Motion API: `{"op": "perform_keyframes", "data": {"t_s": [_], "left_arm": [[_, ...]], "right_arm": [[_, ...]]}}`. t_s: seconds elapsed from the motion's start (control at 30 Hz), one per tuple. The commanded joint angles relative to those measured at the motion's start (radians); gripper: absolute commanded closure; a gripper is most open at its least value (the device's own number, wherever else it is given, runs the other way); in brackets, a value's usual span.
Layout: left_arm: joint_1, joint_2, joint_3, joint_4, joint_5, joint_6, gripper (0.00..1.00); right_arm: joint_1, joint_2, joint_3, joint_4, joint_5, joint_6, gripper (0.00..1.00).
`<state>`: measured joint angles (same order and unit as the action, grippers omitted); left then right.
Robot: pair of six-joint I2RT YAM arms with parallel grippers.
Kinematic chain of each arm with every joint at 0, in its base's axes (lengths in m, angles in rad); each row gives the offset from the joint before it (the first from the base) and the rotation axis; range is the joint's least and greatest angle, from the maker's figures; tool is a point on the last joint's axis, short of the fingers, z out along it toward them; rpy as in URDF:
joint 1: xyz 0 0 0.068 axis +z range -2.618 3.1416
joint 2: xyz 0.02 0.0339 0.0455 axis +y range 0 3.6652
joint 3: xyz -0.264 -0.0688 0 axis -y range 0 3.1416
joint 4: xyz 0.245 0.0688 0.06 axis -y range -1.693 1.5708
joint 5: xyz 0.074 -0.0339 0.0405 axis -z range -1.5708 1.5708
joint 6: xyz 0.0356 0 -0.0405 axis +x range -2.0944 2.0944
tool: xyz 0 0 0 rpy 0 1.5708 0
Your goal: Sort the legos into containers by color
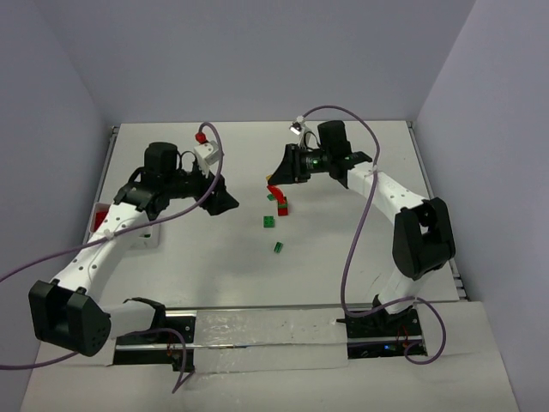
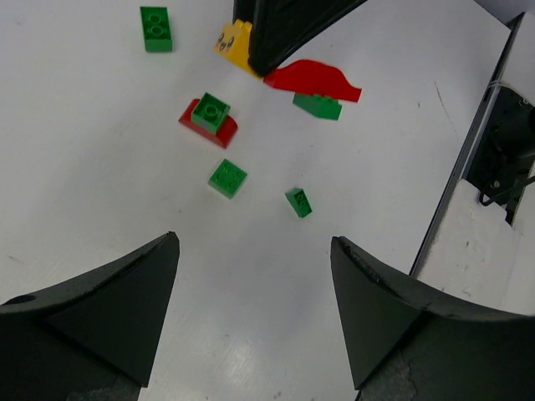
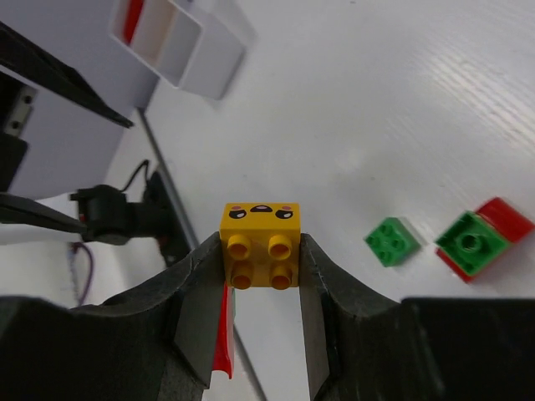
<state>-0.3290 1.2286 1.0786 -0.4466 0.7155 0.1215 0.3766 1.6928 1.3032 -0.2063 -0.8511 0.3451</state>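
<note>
My right gripper (image 3: 260, 255) is shut on a yellow lego with a printed face (image 3: 260, 242), held well above the table. A red curved piece (image 3: 221, 334) shows against its left finger; I cannot tell whether it is gripped. From the left wrist view the same yellow lego (image 2: 234, 46) and red piece (image 2: 313, 79) sit at the right gripper's black tips. Below them lie a green-on-red pair (image 2: 209, 119) and several loose green legos (image 2: 227, 178). My left gripper (image 2: 255, 246) hangs open and empty, short of them. In the top view the left gripper (image 1: 225, 202) faces the right gripper (image 1: 274, 178) across the cluster.
A white compartmented container (image 3: 192, 46) with something red in one cell stands at the table's left edge, also in the top view (image 1: 141, 233). One green lego (image 2: 156, 28) lies apart at the far side. The table's right rail (image 2: 468, 159) borders the work area.
</note>
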Motion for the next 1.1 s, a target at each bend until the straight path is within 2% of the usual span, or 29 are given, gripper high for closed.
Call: {"op": "perform_keyframes", "data": {"t_s": [0.0,0.13,0.2,0.23,0.37,0.5,0.63,0.77,1.07], "left_arm": [[-0.036,0.026,0.018,0.136,-0.018,-0.050,0.18],[-0.052,0.066,0.033,0.141,-0.021,-0.148,0.18],[-0.055,0.107,0.032,0.141,0.000,-0.269,0.19],[-0.055,0.132,0.032,0.137,0.020,-0.300,0.19],[-0.074,0.245,0.047,0.180,0.113,-0.452,0.30],[-0.087,0.336,0.102,0.217,0.136,-0.581,0.33],[-0.090,0.413,0.154,0.215,0.144,-0.638,0.33],[-0.093,0.448,0.142,0.272,0.173,-0.705,0.34],[-0.104,0.503,0.158,0.260,0.135,-0.708,0.42]], "right_arm": [[0.017,-0.042,-0.029,0.113,-0.039,0.094,1.00],[0.044,-0.071,-0.041,0.015,0.196,-0.019,1.00],[0.047,-0.082,-0.064,0.019,0.243,-0.015,1.00],[0.050,-0.084,-0.068,0.016,0.263,-0.015,1.00],[0.069,-0.088,-0.066,-0.003,0.353,-0.015,1.00],[0.109,-0.094,-0.039,-0.039,0.466,-0.034,1.00],[0.132,-0.093,-0.036,-0.044,0.525,-0.038,1.00],[0.144,-0.094,-0.035,-0.048,0.541,-0.037,1.00],[0.154,-0.086,-0.011,-0.059,0.569,-0.036,1.00]]}}
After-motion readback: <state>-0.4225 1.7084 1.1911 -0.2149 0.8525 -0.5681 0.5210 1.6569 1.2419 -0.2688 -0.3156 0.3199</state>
